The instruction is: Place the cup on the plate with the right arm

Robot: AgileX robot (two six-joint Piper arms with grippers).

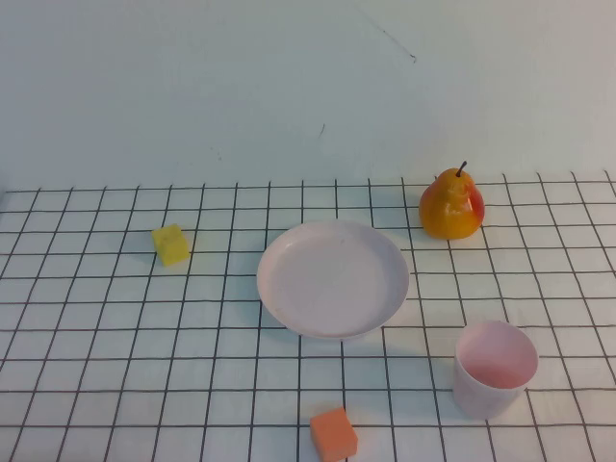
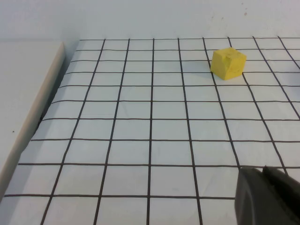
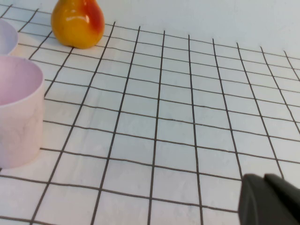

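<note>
The pale pink cup (image 1: 494,369) stands upright and empty on the gridded table at the front right. The round pale pink plate (image 1: 332,279) lies at the middle, empty, to the cup's left and farther back. Neither arm shows in the high view. In the right wrist view the cup (image 3: 16,117) stands well apart from my right gripper (image 3: 262,178), whose fingers are shut together and empty; a sliver of the plate (image 3: 5,37) shows behind the cup. My left gripper (image 2: 262,171) is shut and empty above bare table.
An orange-yellow pear (image 1: 450,205) stands behind the cup, right of the plate; it also shows in the right wrist view (image 3: 77,21). A yellow cube (image 1: 171,244) sits left of the plate, also in the left wrist view (image 2: 228,63). An orange cube (image 1: 333,434) lies at the front edge.
</note>
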